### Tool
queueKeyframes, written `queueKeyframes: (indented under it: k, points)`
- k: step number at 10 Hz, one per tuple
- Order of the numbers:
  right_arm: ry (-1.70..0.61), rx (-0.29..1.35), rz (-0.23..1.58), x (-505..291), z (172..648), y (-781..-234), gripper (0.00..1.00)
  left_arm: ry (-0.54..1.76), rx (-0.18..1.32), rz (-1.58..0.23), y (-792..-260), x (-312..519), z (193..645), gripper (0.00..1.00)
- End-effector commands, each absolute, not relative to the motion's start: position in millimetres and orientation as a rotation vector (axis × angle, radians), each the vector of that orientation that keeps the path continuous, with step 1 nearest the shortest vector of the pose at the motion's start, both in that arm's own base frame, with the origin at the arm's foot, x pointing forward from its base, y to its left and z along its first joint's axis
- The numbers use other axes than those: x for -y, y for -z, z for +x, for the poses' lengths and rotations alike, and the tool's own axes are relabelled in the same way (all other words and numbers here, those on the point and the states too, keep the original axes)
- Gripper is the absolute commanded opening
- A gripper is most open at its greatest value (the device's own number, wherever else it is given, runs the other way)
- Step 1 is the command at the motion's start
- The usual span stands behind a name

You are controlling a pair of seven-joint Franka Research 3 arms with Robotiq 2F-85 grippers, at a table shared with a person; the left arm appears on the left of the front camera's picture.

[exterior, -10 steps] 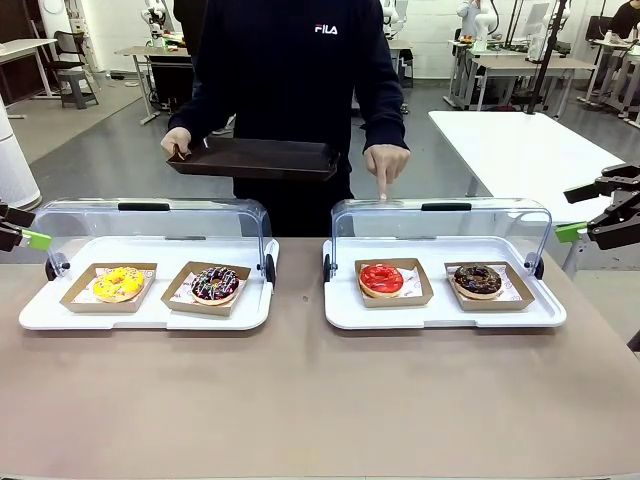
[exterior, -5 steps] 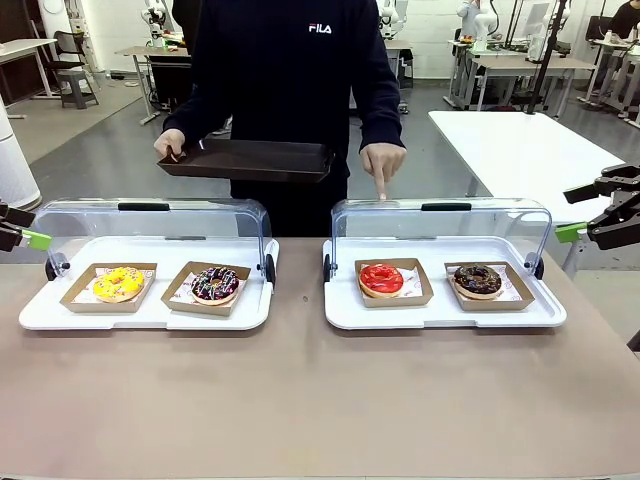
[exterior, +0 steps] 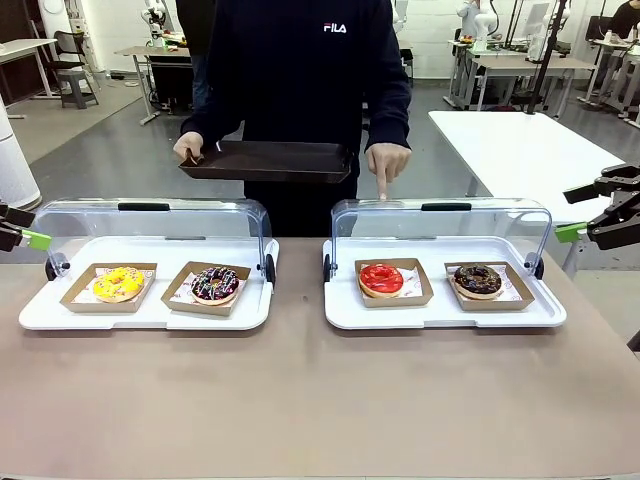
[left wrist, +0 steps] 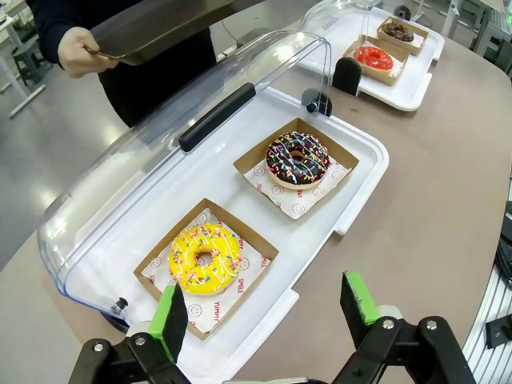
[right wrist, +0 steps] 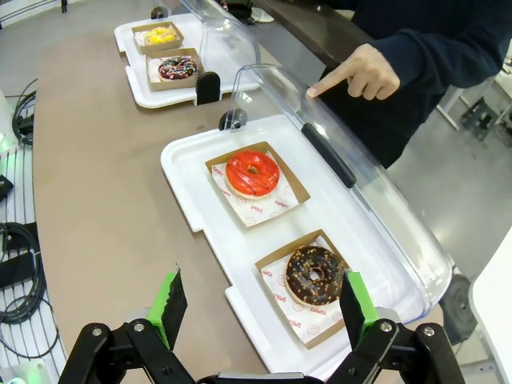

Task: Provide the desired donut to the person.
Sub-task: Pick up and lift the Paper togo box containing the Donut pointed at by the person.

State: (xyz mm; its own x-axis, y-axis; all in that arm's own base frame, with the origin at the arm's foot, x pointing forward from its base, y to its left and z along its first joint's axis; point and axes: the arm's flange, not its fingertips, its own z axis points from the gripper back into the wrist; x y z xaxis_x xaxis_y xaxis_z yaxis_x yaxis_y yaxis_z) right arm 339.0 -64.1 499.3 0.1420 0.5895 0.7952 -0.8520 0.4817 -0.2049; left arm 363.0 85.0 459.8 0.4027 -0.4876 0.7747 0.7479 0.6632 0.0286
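So, big brown table (exterior: 300, 400), and the person (exterior: 300, 80) in the navy sweatshirt is standing at the far edge, about the middle.

Two white trays sit along the far half of the table, each with a clear domed lid swung up and back. The left tray (exterior: 40, 315) is toward the far left corner and the right tray (exterior: 445, 318) toward the far right corner, with a strip of bare table between them.

The person holds a dark serving tray (exterior: 270, 160) out flat past the far edge, gripped at one end by a hand (exterior: 188, 148). The other hand (exterior: 385, 162) points an index finger straight down at the top of the right tray's lid (exterior: 440, 215), directly behind the red donut.

The left gripper (left wrist: 260, 308) hangs off the table's left edge, fingers spread wide and holding nothing. The right gripper (right wrist: 261, 300) is the same deal off the right edge: splayed apart, nothing in it.

Each tray has two donuts, each in its own little cardboard box. On the left tray, a yellow donut (exterior: 118, 282) is nearer the table's left edge and a chocolate sprinkle donut (exterior: 215, 283) sits beside it. On the right tray, the red donut (exterior: 381, 278) is on the inner side and a chocolate donut (exterior: 478, 279) is nearer the right edge.
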Motion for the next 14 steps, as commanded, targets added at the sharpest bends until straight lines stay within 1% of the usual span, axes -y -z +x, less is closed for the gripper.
queueKeyframes:
  k: [1,12,13,14]
  points:
    - [-1.073,0.98,0.341,64.2,342.3,-497.3,1.0,0.812,0.86,-0.357,-457.2,-87.3,364.6,1.0]
    - [-1.073,0.98,0.341,64.2,342.3,-497.3,1.0,0.812,0.86,-0.357,-457.2,-87.3,364.6,1.0]
    - [-1.067,0.961,0.328,64.1,339.0,-499.3,1.0,0.812,0.86,-0.357,-457.2,-87.3,364.6,1.0]
    - [-1.122,0.958,0.3,32.0,335.1,-512.5,1.0,0.812,0.86,-0.357,-457.2,-87.3,364.6,1.0]
